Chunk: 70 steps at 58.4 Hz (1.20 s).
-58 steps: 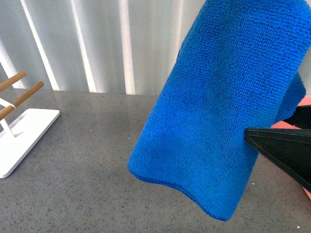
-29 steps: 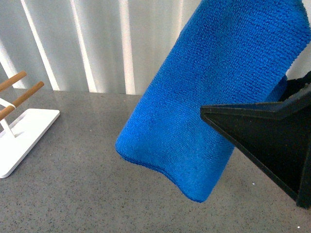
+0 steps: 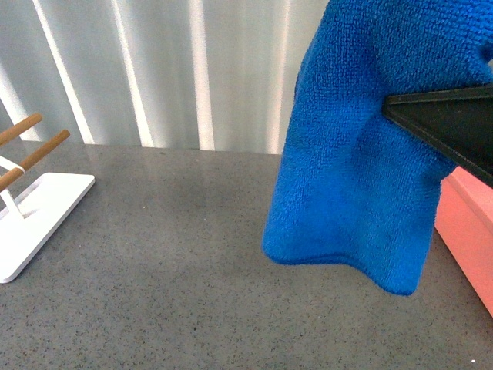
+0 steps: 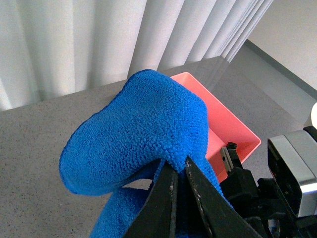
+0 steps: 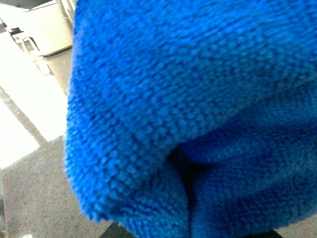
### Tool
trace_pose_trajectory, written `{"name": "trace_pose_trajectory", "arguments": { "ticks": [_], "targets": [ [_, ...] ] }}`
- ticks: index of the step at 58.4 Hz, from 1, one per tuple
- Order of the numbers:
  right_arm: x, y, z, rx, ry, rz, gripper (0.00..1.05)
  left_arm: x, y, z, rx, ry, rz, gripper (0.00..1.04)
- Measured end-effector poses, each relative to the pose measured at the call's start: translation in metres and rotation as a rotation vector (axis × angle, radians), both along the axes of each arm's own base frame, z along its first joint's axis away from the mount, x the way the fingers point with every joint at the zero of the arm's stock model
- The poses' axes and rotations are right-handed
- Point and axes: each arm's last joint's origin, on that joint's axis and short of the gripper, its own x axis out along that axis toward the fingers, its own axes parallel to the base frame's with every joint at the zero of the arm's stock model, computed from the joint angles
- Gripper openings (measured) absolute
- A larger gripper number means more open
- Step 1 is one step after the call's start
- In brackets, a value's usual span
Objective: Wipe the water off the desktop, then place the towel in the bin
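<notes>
The blue towel (image 3: 362, 154) hangs in the air above the dark speckled desktop (image 3: 154, 270), at the right of the front view. My left gripper (image 4: 179, 171) is shut on a fold of the towel (image 4: 138, 124), its two black jaws pinched together on the cloth. The salmon-pink bin (image 3: 466, 231) shows at the right edge, partly behind the towel; in the left wrist view the bin (image 4: 225, 121) lies just beyond the cloth. A black gripper part (image 3: 447, 127) juts in from the right in front of the towel. The towel (image 5: 198, 109) fills the right wrist view and hides my right gripper's jaws.
A white flat-based rack (image 3: 35, 212) with wooden rods (image 3: 31, 154) stands at the left on the desktop. White pleated curtains (image 3: 154, 69) hang behind the desk's far edge.
The towel has swung to the right, toward the bin, and its lower edge has risen a little. The black gripper part has moved up and right, uncovering the bin's wall.
</notes>
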Motion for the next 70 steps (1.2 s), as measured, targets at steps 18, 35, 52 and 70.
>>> {"name": "trace_pose_trajectory", "arguments": {
  "ticks": [18, 35, 52, 70],
  "targets": [
    [-0.003, -0.01, 0.011, 0.017, -0.021, -0.026, 0.04, 0.002, 0.011, 0.003, -0.003, 0.008, 0.018, 0.2],
    [-0.001, -0.021, 0.017, 0.022, -0.013, -0.079, 0.04, 0.024, 0.069, -0.029, 0.031, 0.101, 0.151, 0.72],
    [0.008, -0.033, 0.008, 0.024, 0.034, -0.171, 0.04, -0.001, 0.174, -0.075, 0.097, 0.208, 0.258, 0.98],
    [0.013, -0.037, -0.001, 0.017, 0.067, -0.201, 0.04, -0.096, 0.25, -0.055, -0.004, 0.137, 0.204, 0.98]
  ]
}}
